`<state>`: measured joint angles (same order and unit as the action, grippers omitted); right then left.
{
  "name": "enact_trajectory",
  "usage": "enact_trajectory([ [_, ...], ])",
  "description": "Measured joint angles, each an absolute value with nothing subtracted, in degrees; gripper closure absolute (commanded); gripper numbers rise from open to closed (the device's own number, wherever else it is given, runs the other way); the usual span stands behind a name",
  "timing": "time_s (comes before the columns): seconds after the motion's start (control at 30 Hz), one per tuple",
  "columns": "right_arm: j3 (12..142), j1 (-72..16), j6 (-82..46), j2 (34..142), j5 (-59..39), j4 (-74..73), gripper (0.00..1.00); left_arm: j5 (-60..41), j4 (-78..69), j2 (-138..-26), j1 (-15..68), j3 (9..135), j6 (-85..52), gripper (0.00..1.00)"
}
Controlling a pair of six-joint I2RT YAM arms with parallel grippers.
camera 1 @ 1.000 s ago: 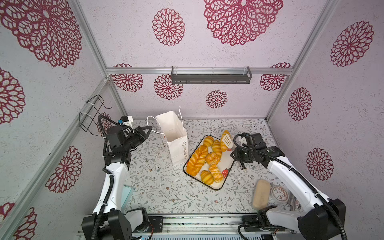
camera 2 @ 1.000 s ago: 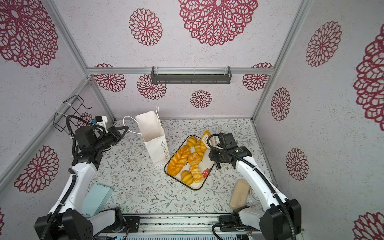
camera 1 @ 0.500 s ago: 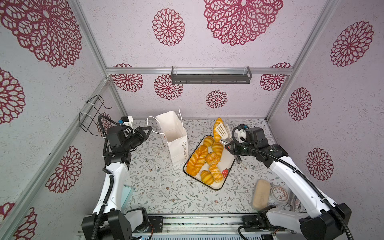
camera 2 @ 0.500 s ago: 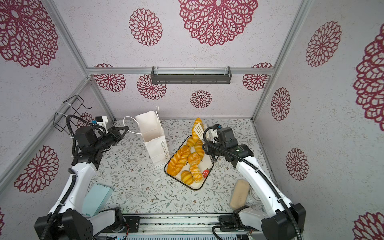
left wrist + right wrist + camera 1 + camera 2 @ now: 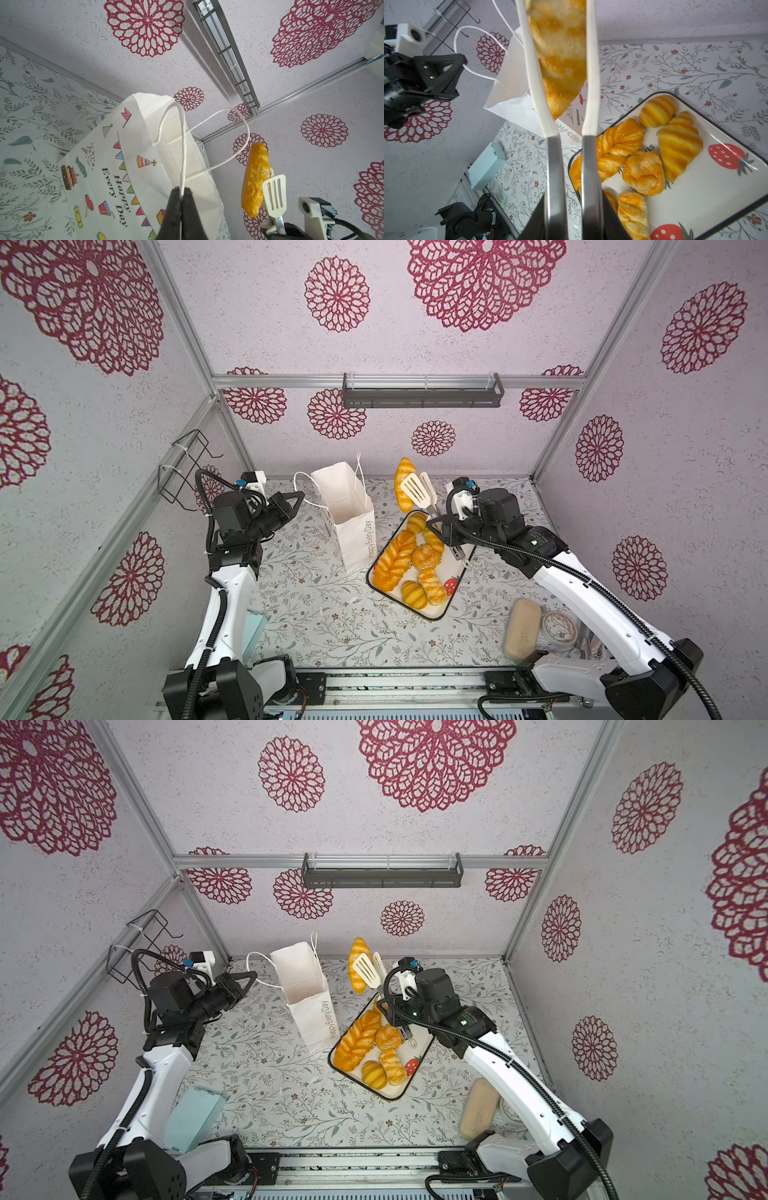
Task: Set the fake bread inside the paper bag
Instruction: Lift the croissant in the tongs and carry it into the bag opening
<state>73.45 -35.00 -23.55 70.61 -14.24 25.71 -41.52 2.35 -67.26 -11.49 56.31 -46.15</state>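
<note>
Closest to me, a beige block (image 5: 523, 628) lies by the base of the right arm and a teal box (image 5: 193, 1117) leans by the left arm's base. Past them, on the flowered table (image 5: 316, 614), the strawberry-print tray (image 5: 708, 193) carries most of the fake bread (image 5: 415, 568): a braided loaf (image 5: 395, 560) along the side nearest the bag, with croissants and rolls packed beside it.

Over the tray's far end, the right gripper (image 5: 440, 529) is clamped on the metal handles of white slotted tongs (image 5: 417, 489). The tongs pinch one long glossy pastry (image 5: 403, 485) and hold it up in the air, pointing steeply upward. It hangs beside the bag's open mouth, apart from it and not inside.

The paper bag (image 5: 353, 531) stands upright just left of the tray. Farther left, the left gripper (image 5: 180, 194) has its fingers pressed tight on one white cord handle (image 5: 182, 149), which curves slackly out from the bag.
</note>
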Motion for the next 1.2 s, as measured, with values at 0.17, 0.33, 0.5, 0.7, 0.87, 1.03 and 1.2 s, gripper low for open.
enact_trajectory([
  [0.17,75.81,-37.04,-23.44,73.23,-14.85,23.57,0.69,-41.52,2.35,-67.26,-11.49,56.31,-46.13,1.0],
  [0.33,76.25,-38.5,-23.44,74.85,-15.38,20.88,0.69,-41.52,2.37,-67.24,-11.49,56.31,-46.11,1.0],
  [0.5,77.95,-40.21,-23.42,76.86,-16.16,18.98,0.69,-41.52,2.37,-67.24,-11.49,56.31,-46.11,1.0],
  [0.7,81.78,-43.42,-22.2,79.81,-16.82,17.76,0.69,-41.52,2.39,-67.22,-11.49,56.31,-46.11,1.0],
  [0.87,84.23,-46.0,-21.37,82.76,-16.97,17.34,0.69,-41.52,2.42,-67.2,-11.49,56.31,-46.09,1.0],
  [1.03,86.24,-46.96,-21.02,86.39,-17.87,17.17,0.69,-41.52,2.44,-67.18,-11.49,56.31,-46.09,1.0],
  [1.2,89.27,-47.07,-21.04,90.45,-17.76,17.76,0.68,-41.52,2.44,-67.09,-11.49,56.29,-46.04,1.0],
])
